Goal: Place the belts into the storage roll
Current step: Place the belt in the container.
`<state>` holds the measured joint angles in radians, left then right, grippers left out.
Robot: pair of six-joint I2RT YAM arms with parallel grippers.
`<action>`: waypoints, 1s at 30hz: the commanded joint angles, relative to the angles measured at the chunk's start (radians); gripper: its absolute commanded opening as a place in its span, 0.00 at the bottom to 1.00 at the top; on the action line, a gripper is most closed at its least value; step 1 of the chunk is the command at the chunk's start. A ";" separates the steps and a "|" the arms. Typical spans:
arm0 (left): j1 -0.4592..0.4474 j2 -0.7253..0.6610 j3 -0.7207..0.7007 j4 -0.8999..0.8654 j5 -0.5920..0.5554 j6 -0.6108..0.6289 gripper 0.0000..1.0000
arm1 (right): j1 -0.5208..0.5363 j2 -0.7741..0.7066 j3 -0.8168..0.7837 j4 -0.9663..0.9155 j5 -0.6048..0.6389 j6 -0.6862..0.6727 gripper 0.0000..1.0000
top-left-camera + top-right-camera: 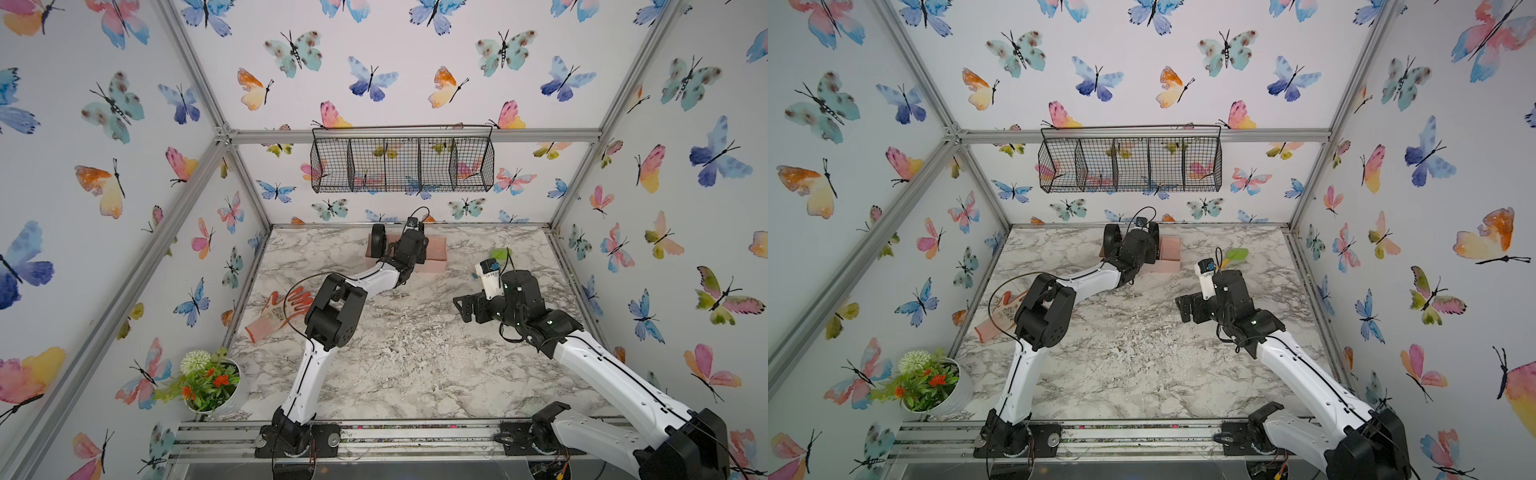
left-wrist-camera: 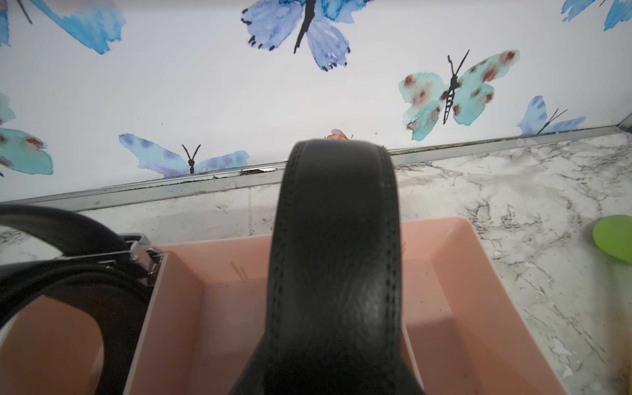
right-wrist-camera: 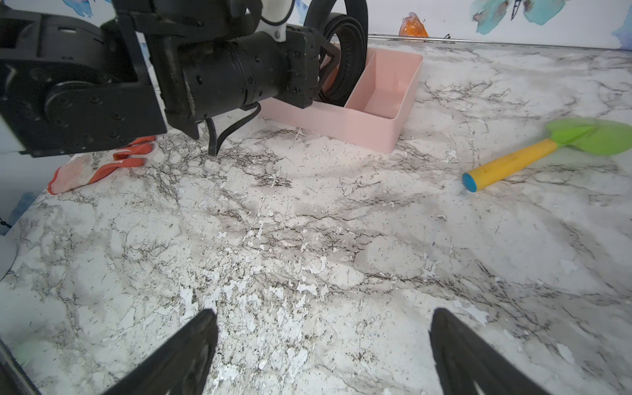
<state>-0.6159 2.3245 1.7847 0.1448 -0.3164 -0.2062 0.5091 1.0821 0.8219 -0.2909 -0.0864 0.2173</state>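
Hanging low over the table point(image 3: 307, 222), my right gripper point(image 3: 323, 314) is wide apart and holds nothing. It has no job right now, I think.

A bit farther out, an orange and white glove point(image 3: 99, 167) lies on one side. A toy shovel point(image 3: 513, 164) with a yellow handle lies on the other side. Neither one is part of my job.

Farther back, my left gripper point(image 3: 333, 60) reaches out to the pink storage roll point(image 2: 455, 273). It looks clamped on the second belt point(image 2: 335, 256), which is rolled up like a wheel and stands on its edge. This belt is down among the pink walls. I cannot tell if it touches the bottom yet. The end pocket point(image 3: 386, 89) just beside it has nothing in it.

On the other side, the first belt point(image 2: 68, 273) sits rolled up in its own pocket. Its shiny buckle point(image 2: 140, 253) leans on the pink wall. So I think one belt is done.

What is left looks small: set the second belt down, let go, and pull my arm away.

Way at the back, a black wire basket point(image 1: 403, 164) hangs on the wall.
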 commanded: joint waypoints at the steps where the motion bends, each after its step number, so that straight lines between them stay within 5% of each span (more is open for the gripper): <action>1: -0.002 0.048 0.043 -0.164 0.037 -0.014 0.10 | -0.007 -0.011 -0.009 0.012 -0.002 -0.001 0.99; 12: 0.000 0.081 0.041 -0.254 0.095 -0.044 0.10 | -0.007 -0.007 -0.023 0.030 -0.008 0.005 0.99; 22: 0.002 -0.058 -0.017 -0.237 0.074 -0.037 0.36 | -0.007 0.000 -0.017 0.050 -0.022 0.026 0.99; 30: 0.002 -0.138 -0.005 -0.219 0.088 -0.035 0.73 | -0.007 0.008 -0.013 0.066 -0.032 0.036 0.99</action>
<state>-0.6125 2.2616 1.7832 -0.0578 -0.2478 -0.2401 0.5091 1.0828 0.8066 -0.2462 -0.1059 0.2436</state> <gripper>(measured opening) 0.670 0.989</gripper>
